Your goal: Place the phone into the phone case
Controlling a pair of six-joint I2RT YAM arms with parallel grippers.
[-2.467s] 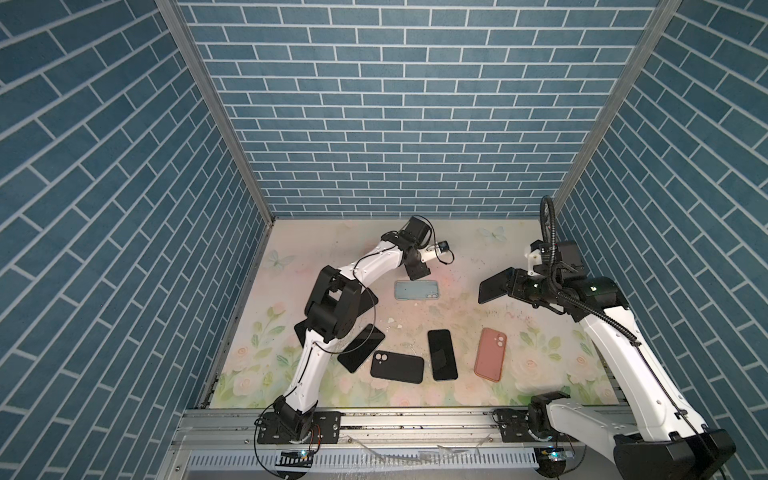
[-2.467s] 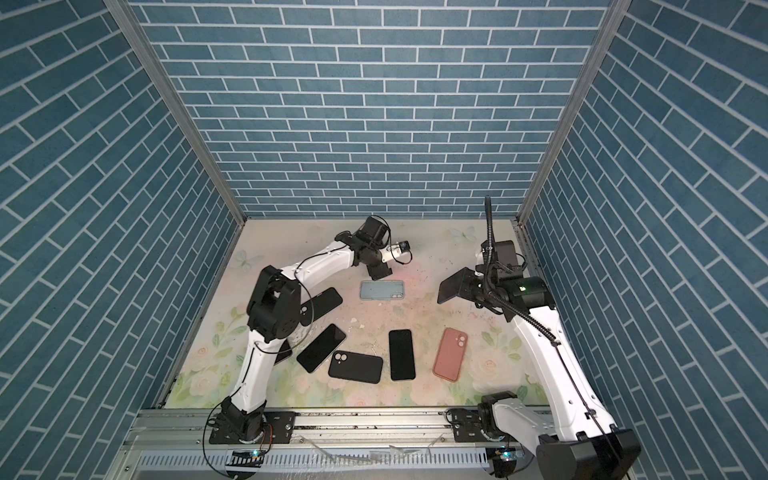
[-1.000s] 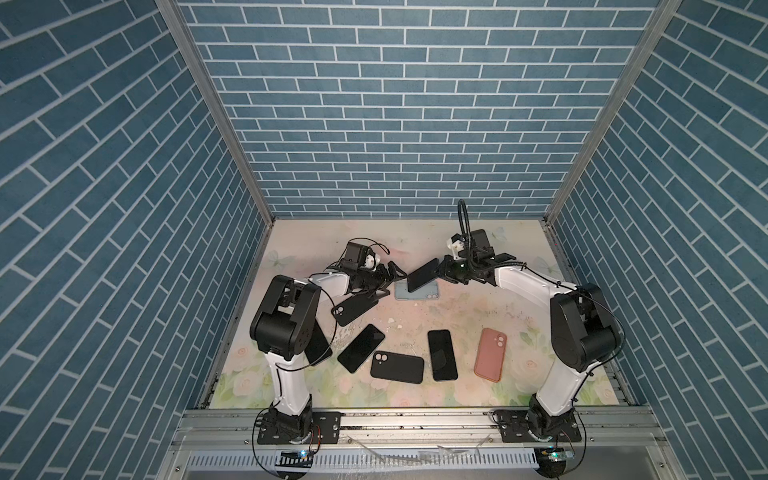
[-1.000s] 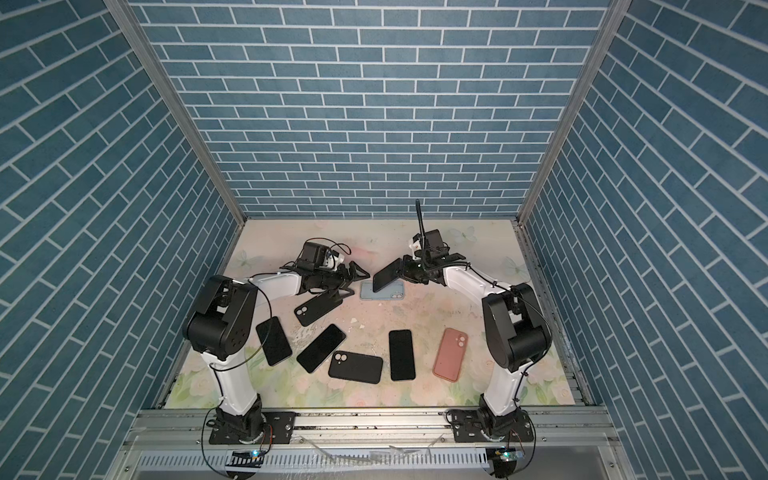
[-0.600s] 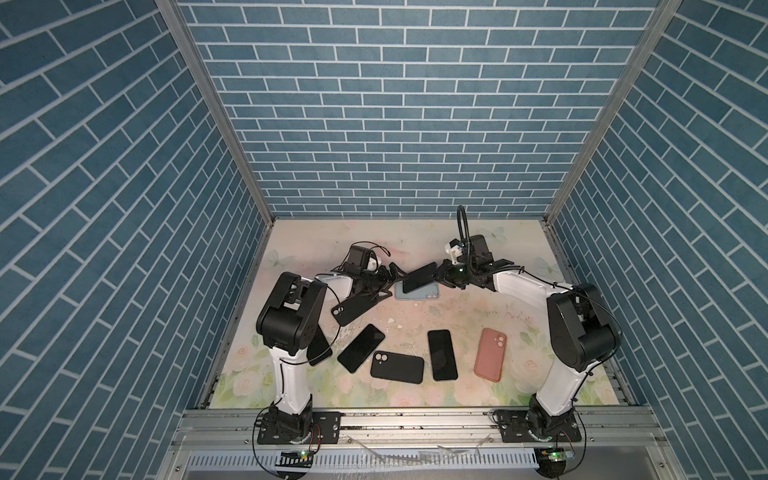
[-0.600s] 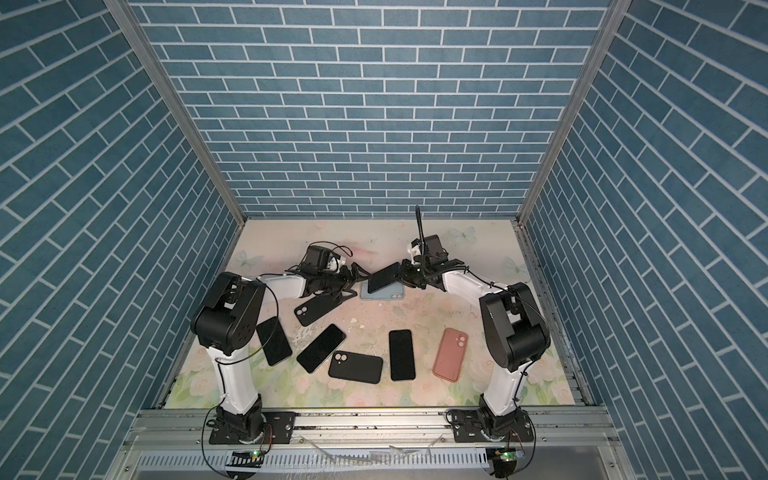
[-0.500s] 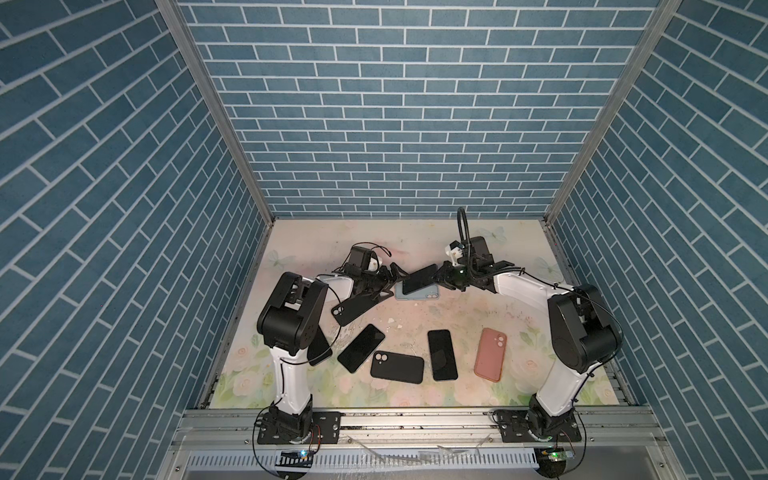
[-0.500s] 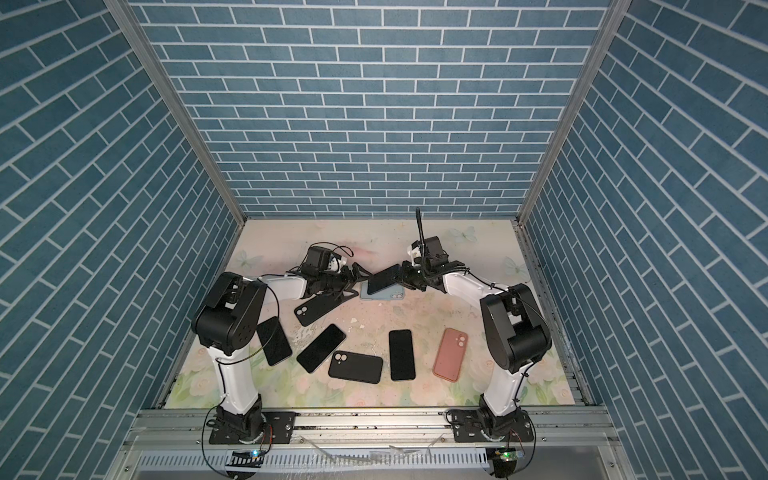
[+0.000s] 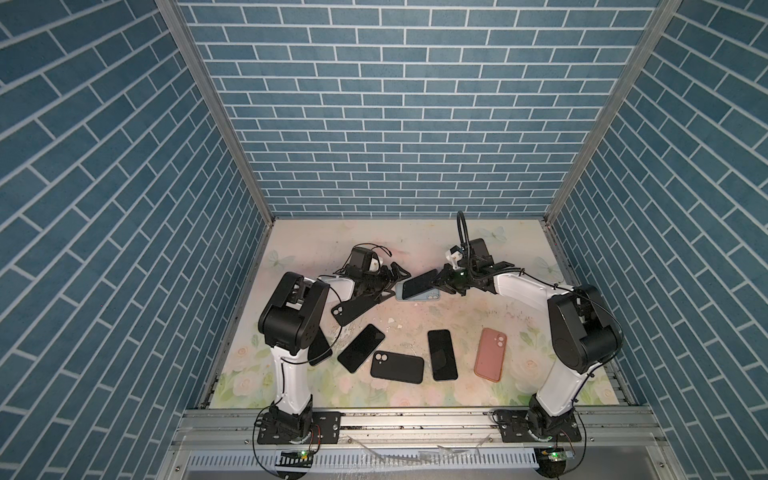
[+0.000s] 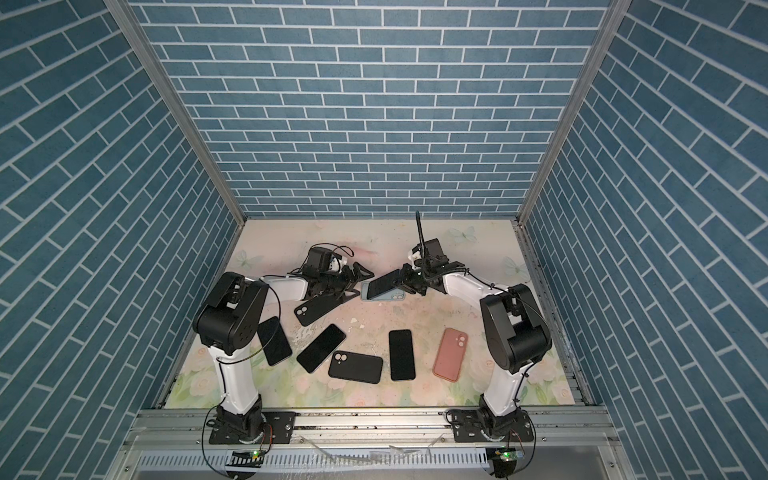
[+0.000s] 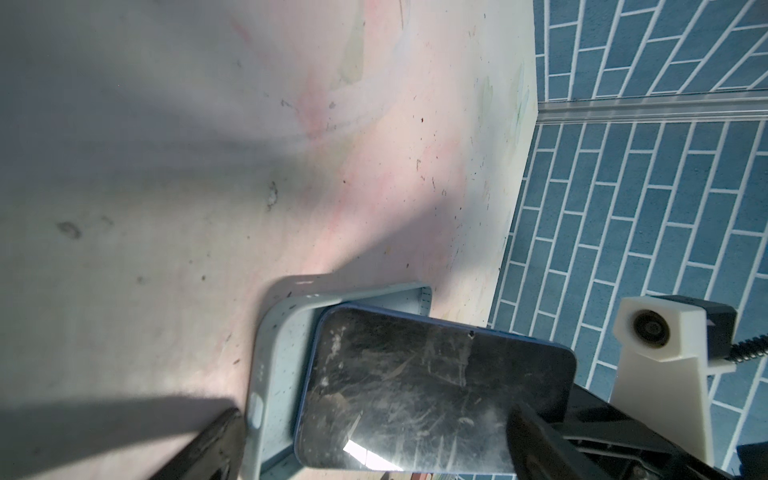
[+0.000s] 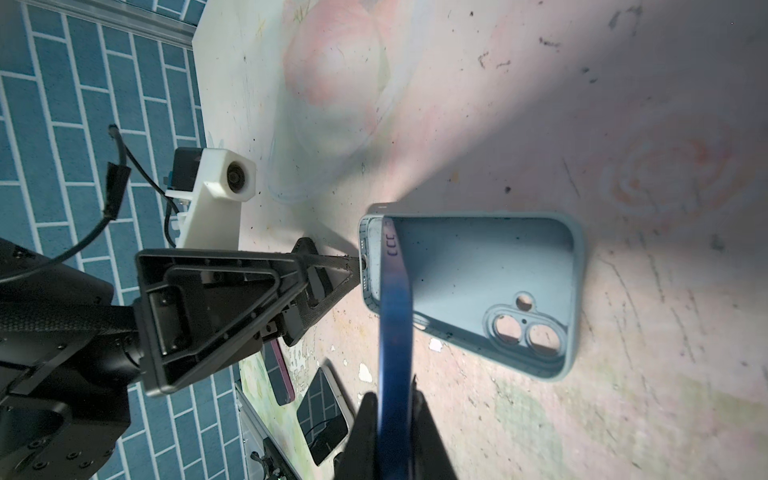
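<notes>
Just below centre in a top view, the right gripper (image 9: pixel 439 281), pinching the blue phone (image 9: pixel 419 283) by its right end, is holding it tilted lengthwise over the pale-blue phone case (image 9: pixel 430 296) lying flat beneath, while the left gripper (image 9: pixel 392 283), jaws spread, is waiting just beside the case's left end.

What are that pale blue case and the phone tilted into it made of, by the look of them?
The pale blue phone case looks like soft silicone or rubbery plastic: matte, no glare, rounded moulded walls and camera holes. The phone has a glossy front, probably glass: it mirrors light and shows smears and scratches. Its blue rim is smooth, metal or plastic, unclear which.
</notes>
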